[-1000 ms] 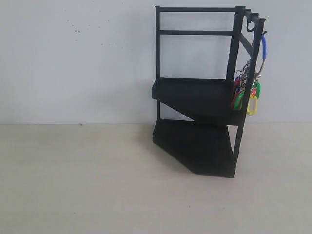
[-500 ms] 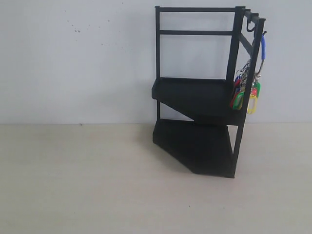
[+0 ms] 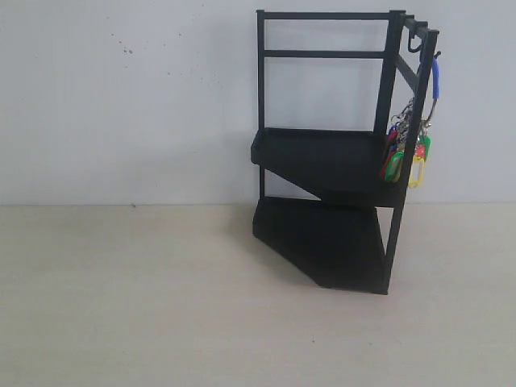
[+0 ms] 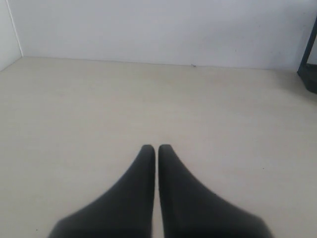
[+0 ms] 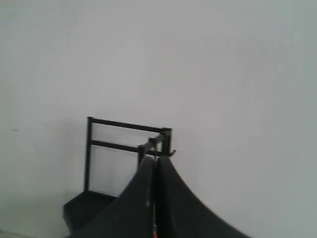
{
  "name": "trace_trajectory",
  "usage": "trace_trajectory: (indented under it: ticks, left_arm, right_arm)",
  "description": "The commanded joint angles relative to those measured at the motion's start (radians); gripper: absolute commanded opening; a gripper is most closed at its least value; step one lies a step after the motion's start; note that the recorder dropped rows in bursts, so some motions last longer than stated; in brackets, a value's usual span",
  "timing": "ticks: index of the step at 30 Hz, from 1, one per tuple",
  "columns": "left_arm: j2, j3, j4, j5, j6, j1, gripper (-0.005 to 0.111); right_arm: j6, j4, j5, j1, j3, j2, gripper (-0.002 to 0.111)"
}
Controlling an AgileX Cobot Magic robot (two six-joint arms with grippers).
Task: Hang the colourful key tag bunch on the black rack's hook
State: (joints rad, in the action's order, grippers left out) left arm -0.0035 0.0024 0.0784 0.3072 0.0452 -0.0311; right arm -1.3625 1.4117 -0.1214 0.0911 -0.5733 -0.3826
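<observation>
The black rack (image 3: 322, 157) stands at the back of the table against the wall. The colourful key tag bunch (image 3: 407, 157) hangs beside the rack's front corner post. Its blue loop (image 3: 436, 81) is over the hook (image 3: 436, 56) at the top of that post. No gripper shows in the exterior view. My left gripper (image 4: 156, 147) is shut and empty over bare table. My right gripper (image 5: 155, 159) is shut, with the rack (image 5: 89, 148) and its hook (image 5: 172, 154) behind the fingertips. Only a red sliver of the tags peeks through the slit between the fingers.
The light wooden table (image 3: 161, 298) runs in front of the rack to a white wall (image 3: 121, 97). In the left wrist view a corner of the rack (image 4: 309, 74) shows at the edge, and a side wall (image 4: 7, 29) closes off the far end.
The hanging tags have swung slightly in toward the post. The rack has not moved, and no arm enters the exterior view.
</observation>
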Motion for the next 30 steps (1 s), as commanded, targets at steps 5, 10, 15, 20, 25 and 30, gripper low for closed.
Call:
trace_trajectory:
  ticks: [5,10,15,20,25,30]
  left_arm:
    - [0.004,-0.002,0.002,-0.012,0.0,0.003,0.004]
    - [0.004,-0.002,0.002,-0.012,0.0,0.003,0.004]
    - [0.004,-0.002,0.002,-0.012,0.0,0.003,0.004]
    - [0.004,-0.002,0.002,-0.012,0.0,0.003,0.004]
    - [0.004,-0.002,0.002,-0.012,0.0,0.003,0.004]
    - [0.004,-0.002,0.002,-0.012,0.0,0.003,0.004]
  right_arm:
    - [0.005,0.002,-0.209,-0.001,0.004,0.075,0.0]
    - [-0.034,-0.002,-0.189,-0.001,0.004,0.093,0.0]
    - [-0.045,-0.002,-0.192,-0.001,0.004,0.093,0.0]
    - [-0.048,-0.002,-0.218,-0.001,0.004,0.093,0.0]
    - [0.062,-0.095,-0.209,-0.001,0.004,0.093,0.0]
    - [0.668,-0.669,-0.182,-0.001,0.033,0.091,0.0]
